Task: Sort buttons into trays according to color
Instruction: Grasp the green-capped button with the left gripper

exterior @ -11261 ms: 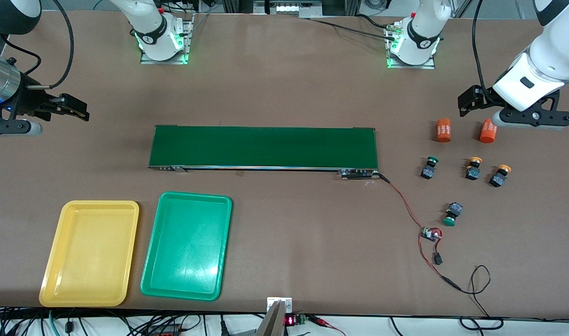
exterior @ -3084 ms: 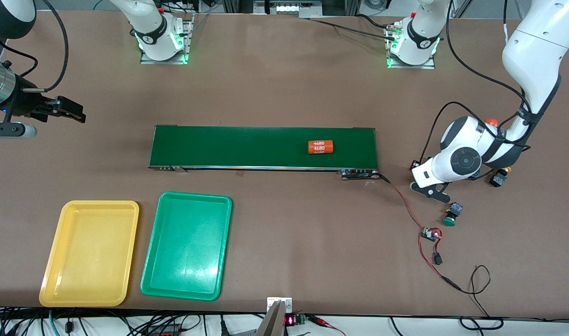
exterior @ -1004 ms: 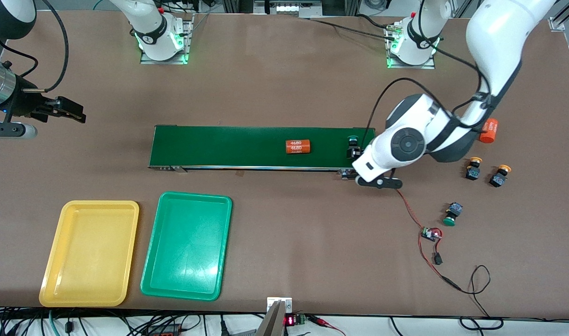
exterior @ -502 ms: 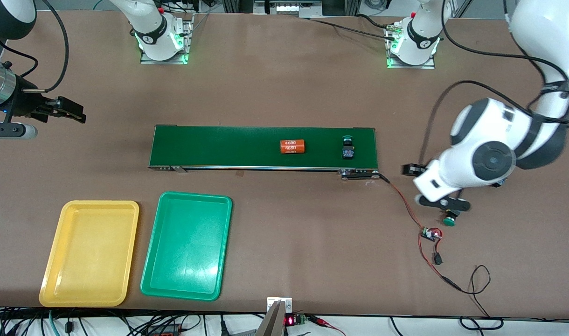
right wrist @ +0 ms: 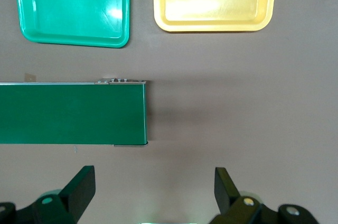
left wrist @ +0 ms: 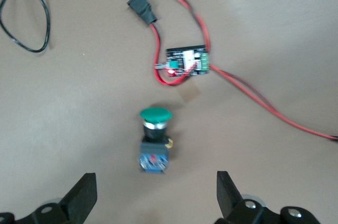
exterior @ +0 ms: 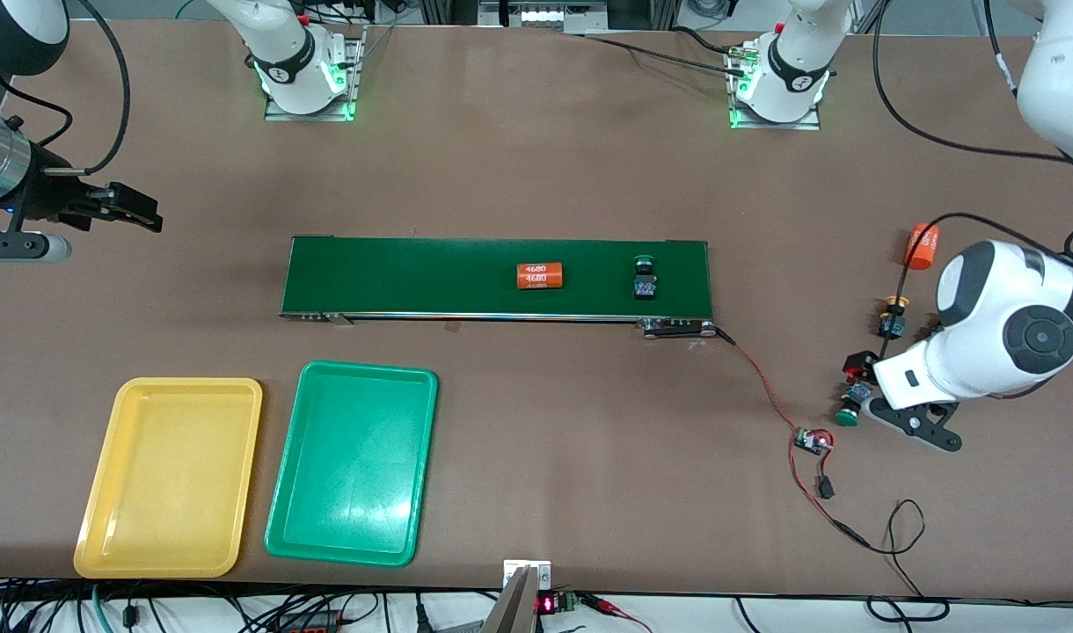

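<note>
**Approaching the green-capped button on the tabletop**

Lying on its side near the left arm's end, the green button (left wrist: 154,139) points its cap toward the circuit board (left wrist: 187,64). The left gripper (left wrist: 153,203) hovers over it, jaws wide open, straddling its long axis. The right gripper (right wrist: 153,192) waits, open and empty.

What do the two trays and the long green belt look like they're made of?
Yellow tray and green tray: probably molded plastic, glossy, judging by the bright glare patches and rounded rims. Green belt: seemingly a matte rubbery or fabric sheet, since it shows flat, even color without glare; a thin metal-looking rail edges it.
</note>
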Motion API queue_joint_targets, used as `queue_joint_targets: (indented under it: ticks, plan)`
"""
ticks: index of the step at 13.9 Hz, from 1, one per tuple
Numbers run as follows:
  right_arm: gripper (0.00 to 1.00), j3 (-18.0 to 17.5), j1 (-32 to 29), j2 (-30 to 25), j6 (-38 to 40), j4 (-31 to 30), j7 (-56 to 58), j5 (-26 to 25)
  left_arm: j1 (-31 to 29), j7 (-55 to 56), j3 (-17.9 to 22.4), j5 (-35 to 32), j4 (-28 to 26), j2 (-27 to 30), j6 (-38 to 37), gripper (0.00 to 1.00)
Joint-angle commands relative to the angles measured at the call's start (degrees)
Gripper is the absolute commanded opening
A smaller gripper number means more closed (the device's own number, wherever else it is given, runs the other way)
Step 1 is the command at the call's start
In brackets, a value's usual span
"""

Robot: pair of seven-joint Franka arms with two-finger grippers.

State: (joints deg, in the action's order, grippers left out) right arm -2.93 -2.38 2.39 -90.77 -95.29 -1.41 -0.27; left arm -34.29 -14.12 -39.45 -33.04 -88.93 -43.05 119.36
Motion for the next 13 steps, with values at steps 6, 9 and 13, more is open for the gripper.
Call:
queue_joint_targets:
  ticks: [6, 9, 13]
  plan:
    - [1.00, -0.33, -0.52, -0.02, 0.86, 0.19, 0.62, 0.80, 0.10, -3.20, 5.79, -5.99, -7.92, -3.09, 16.87, 1.00]
    - [1.00, -0.33, -0.52, 0.07, 0.77, 0.19, 0.53, 0.80, 0.10, -3.64, 6.05, -6.08, -8.62, -3.70, 16.78, 0.79]
    - [1.00, -0.33, -0.43, 0.16, 0.68, 0.28, 0.53, 0.80, 0.54, -3.46, 6.58, -6.08, -8.36, -3.62, 16.25, 0.26]
